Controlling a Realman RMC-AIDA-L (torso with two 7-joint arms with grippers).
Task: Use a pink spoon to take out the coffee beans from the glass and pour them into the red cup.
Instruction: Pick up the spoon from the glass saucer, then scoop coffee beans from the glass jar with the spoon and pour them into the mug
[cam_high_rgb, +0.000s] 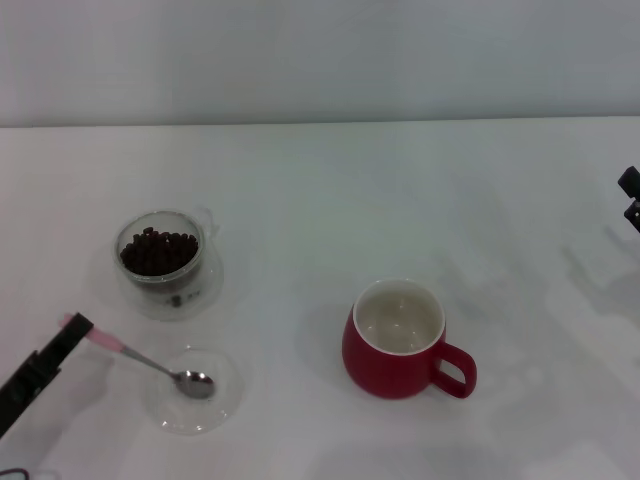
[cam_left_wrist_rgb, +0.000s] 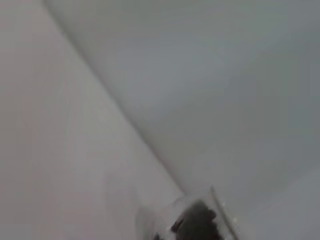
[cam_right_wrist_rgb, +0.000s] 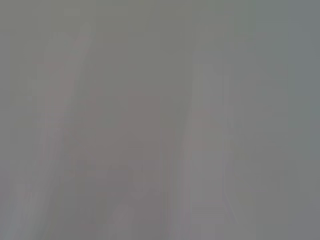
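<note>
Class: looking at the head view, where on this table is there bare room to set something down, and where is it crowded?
Bare: the stretch between the glass and the red cup, and behind both. Crowded: the robot's near left, where the left gripper meets the pink spoon on the glass dish.

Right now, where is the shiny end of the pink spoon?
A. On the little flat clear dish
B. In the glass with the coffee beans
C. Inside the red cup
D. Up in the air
A. In the head view the pink spoon lies with its metal bowl on the flat clear dish, its handle end at the left gripper.
</note>
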